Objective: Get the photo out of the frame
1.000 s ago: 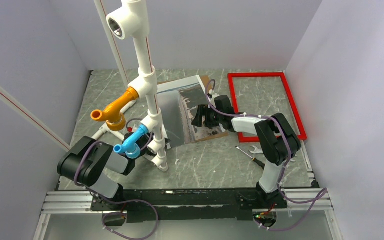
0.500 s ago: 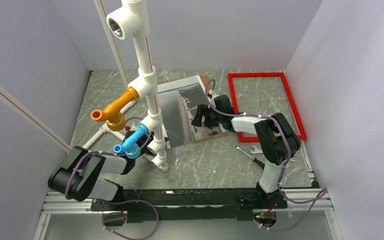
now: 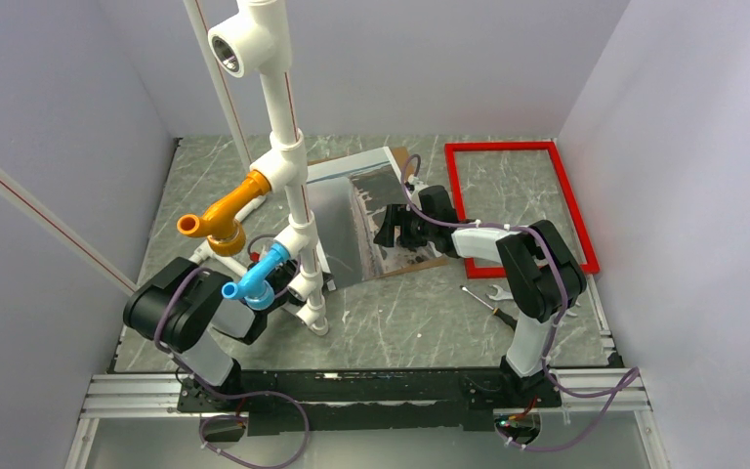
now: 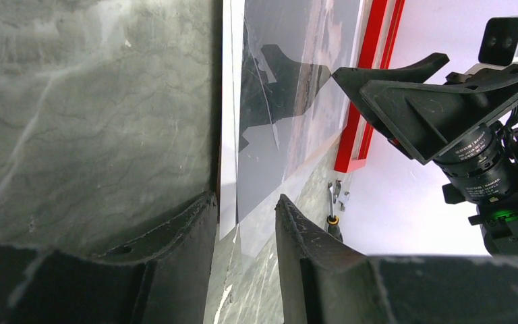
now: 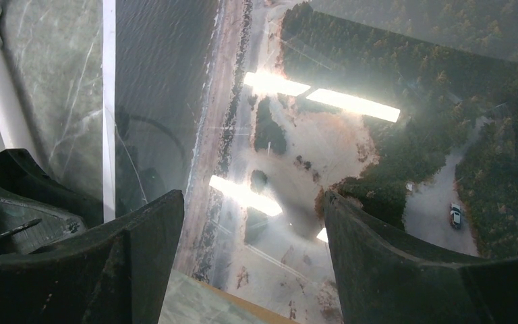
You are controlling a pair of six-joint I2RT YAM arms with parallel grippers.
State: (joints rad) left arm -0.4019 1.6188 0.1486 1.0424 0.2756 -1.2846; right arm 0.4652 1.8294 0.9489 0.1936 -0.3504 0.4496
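The frame (image 3: 498,146) lies empty at the far right of the table (image 3: 420,318) and the photo (image 3: 388,210) lies apart from it at the centre under a clear pane (image 3: 337,225), so the removal looks nearly done. What remains, I judge, is to lift that pane off while the released right pincer (image 3: 397,232), jaws wide just over the print, steadies it. The left pincer (image 4: 244,198), half-parted and grasping nothing, points at the pane's near edge. Since half a second ago only the left arm has moved: its elbow has swung from the near rail back toward the far side.
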